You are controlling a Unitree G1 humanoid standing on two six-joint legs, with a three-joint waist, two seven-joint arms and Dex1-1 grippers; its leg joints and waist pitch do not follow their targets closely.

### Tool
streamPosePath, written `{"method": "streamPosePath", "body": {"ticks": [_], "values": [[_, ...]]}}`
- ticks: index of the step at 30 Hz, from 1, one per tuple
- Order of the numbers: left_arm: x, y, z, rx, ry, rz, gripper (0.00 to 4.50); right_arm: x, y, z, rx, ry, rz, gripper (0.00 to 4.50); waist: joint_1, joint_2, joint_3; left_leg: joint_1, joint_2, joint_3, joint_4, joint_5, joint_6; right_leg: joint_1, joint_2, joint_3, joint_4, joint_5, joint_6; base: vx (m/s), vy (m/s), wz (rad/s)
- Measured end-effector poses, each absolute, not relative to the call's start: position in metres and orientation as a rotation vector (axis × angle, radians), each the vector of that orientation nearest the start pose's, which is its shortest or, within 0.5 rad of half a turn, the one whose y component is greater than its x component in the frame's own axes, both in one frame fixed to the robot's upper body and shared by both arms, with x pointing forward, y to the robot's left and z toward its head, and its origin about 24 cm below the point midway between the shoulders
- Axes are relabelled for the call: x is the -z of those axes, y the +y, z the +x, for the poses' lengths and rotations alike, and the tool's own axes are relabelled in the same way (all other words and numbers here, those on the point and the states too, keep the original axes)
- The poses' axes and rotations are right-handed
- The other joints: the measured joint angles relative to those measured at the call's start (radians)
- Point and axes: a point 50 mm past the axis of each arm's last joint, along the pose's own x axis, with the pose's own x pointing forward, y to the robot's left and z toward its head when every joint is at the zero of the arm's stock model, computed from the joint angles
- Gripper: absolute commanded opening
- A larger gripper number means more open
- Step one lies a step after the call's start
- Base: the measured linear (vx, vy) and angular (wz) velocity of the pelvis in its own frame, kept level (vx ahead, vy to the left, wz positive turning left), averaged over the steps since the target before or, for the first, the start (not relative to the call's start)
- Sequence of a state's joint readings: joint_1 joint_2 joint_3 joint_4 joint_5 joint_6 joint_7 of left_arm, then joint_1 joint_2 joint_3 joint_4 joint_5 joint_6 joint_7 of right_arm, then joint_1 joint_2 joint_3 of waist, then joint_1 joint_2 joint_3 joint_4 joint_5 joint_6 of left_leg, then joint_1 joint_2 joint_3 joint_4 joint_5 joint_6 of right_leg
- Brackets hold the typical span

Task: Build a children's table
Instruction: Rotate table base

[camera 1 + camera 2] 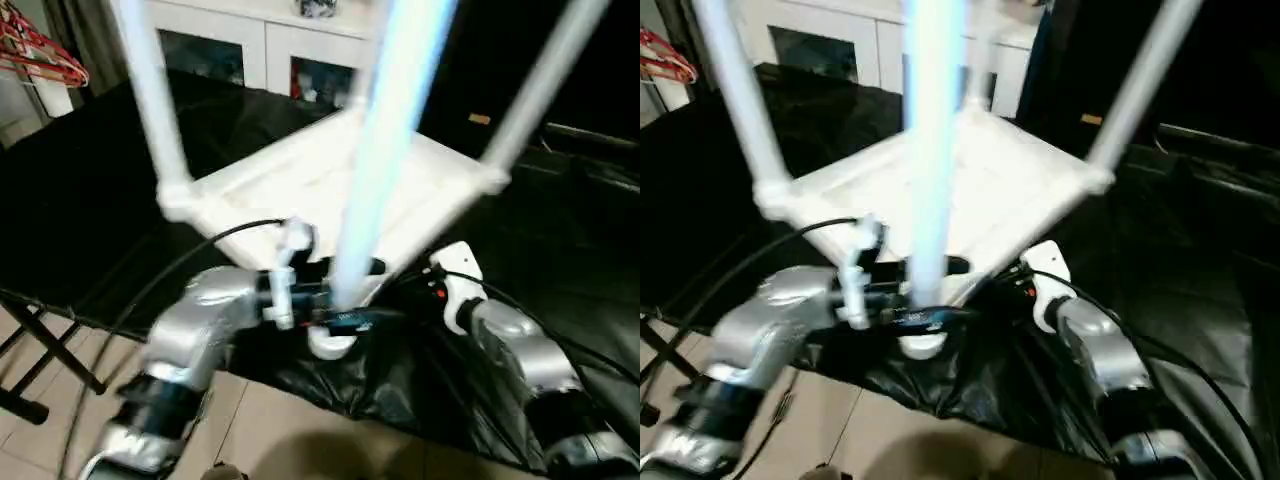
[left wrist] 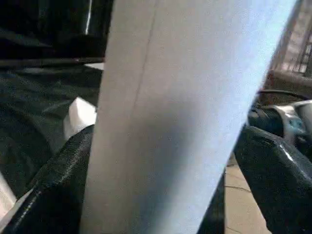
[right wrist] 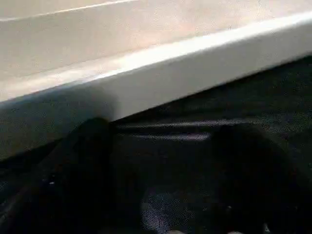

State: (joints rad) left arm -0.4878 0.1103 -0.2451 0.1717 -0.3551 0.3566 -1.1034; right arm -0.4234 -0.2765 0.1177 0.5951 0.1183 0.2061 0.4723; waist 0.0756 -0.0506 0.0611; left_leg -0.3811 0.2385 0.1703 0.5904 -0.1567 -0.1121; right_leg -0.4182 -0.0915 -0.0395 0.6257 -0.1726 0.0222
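The children's table lies upside down, its white top (image 1: 300,175) on a black cloth (image 1: 90,200). Four white tube legs rise from its corners: one on the left (image 1: 155,100), one on the right (image 1: 535,90), the far one and the near one (image 1: 385,150), which stands in the near corner socket (image 1: 335,345). My left gripper (image 1: 335,300) is open with that near leg (image 2: 175,117) between its black fingers (image 2: 53,185), low down just above the socket. My right gripper (image 3: 165,185) is open, low over the cloth and close to the top's side wall (image 3: 156,73), holding nothing.
A white cabinet with glass doors (image 1: 260,50) stands behind the work surface. Red hangers (image 1: 40,50) hang at the far left. Black folding stand legs (image 1: 40,350) reach down to the tiled floor (image 1: 300,430) below the cloth's near edge.
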Motion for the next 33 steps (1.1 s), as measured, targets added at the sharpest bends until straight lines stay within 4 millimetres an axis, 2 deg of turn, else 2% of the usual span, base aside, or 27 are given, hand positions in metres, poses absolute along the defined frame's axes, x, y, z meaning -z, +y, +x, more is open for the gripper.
{"method": "streamPosePath", "body": {"ticks": [8, 13, 17, 20, 22, 24, 27, 29, 31, 33], "values": [[-0.101, 0.000, 0.301, 1.322, -0.007, 0.004, 4.48, -0.005, -0.167, 0.317, -0.493, 0.424, -0.121, 4.50, 0.004, 0.000, 0.000, -0.001, 0.000, -0.001, 0.001, 0.000, 0.000, 0.000, 0.000, -0.001, -0.003, 0.004, 0.001, 0.000, 0.000, 0.00], [-0.102, -0.002, 0.306, 1.240, -0.030, 0.041, 4.48, -0.007, -0.173, 0.315, -0.476, 0.404, -0.115, 4.50, 0.009, 0.001, -0.001, -0.001, 0.000, -0.001, 0.000, 0.000, 0.000, -0.001, 0.000, -0.002, -0.003, 0.005, 0.001, 0.000, 0.000, 0.00], [-0.104, 0.015, 0.302, 1.212, -0.052, 0.070, 4.48, -0.013, -0.189, 0.304, -0.458, 0.367, -0.091, 4.50, 0.019, -0.001, 0.000, -0.002, 0.000, -0.001, 0.000, 0.000, 0.000, -0.004, 0.000, -0.001, -0.004, 0.006, -0.001, 0.000, 0.000, 0.00], [-0.094, 0.033, 0.297, 1.185, -0.009, 0.068, 4.48, -0.024, -0.208, 0.298, -0.412, 0.328, -0.095, 4.50, 0.019, 0.000, 0.001, -0.004, 0.000, 0.000, -0.001, 0.000, 0.001, -0.003, 0.000, -0.001, -0.012, 0.007, -0.002, 0.000, 0.000, 0.00], [-0.087, 0.040, 0.291, 1.169, 0.003, 0.058, 4.48, -0.030, -0.212, 0.293, -0.397, 0.298, -0.088, 4.50, 0.017, 0.002, 0.002, -0.004, 0.000, 0.000, -0.001, -0.001, 0.002, -0.002, 0.000, -0.001, -0.015, 0.006, -0.001, 0.000, 0.000, 0.00], [-0.085, 0.046, 0.285, 1.144, 0.000, 0.043, 4.48, -0.034, -0.212, 0.286, -0.387, 0.270, -0.088, 4.50, 0.015, 0.009, 0.005, -0.005, 0.000, 0.001, -0.001, -0.001, 0.003, -0.001, 0.000, 0.000, -0.017, 0.005, 0.000, 0.000, 0.000, 0.00], [-0.084, 0.054, 0.276, 1.068, 0.008, 0.008, 4.48, -0.039, -0.222, 0.270, -0.307, 0.240, -0.076, 4.50, 0.015, 0.033, 0.012, -0.005, -0.002, 0.002, -0.002, -0.003, 0.005, -0.001, -0.001, 0.001, -0.020, 0.004, 0.002, 0.000, 0.000, 0.00], [-0.084, 0.065, 0.278, 0.966, 0.010, -0.003, 4.48, -0.045, -0.234, 0.262, -0.223, 0.218, -0.050, 4.50, 0.011, 0.040, 0.017, -0.005, -0.003, 0.002, -0.006, -0.003, 0.005, -0.003, -0.001, 0.001, -0.020, 0.001, 0.008, 0.000, 0.000, 0.00], [-0.084, 0.083, 0.282, 0.834, 0.007, 0.010, 4.48, -0.053, -0.240, 0.254, -0.156, 0.180, -0.032, 4.50, 0.006, 0.038, 0.019, -0.003, -0.003, 0.002, -0.013, -0.003, 0.005, -0.004, 0.000, 0.000, -0.020, 0.000, 0.009, 0.000, 0.000, 0.00], [-0.081, 0.107, 0.285, 0.654, 0.014, 0.054, 4.48, -0.058, -0.235, 0.244, -0.112, 0.149, -0.015, 4.50, -0.004, 0.035, 0.021, -0.003, -0.003, 0.000, -0.021, -0.003, 0.004, -0.005, 0.002, -0.001, -0.021, 0.000, 0.009, 0.000, 0.000, 0.00]]}}
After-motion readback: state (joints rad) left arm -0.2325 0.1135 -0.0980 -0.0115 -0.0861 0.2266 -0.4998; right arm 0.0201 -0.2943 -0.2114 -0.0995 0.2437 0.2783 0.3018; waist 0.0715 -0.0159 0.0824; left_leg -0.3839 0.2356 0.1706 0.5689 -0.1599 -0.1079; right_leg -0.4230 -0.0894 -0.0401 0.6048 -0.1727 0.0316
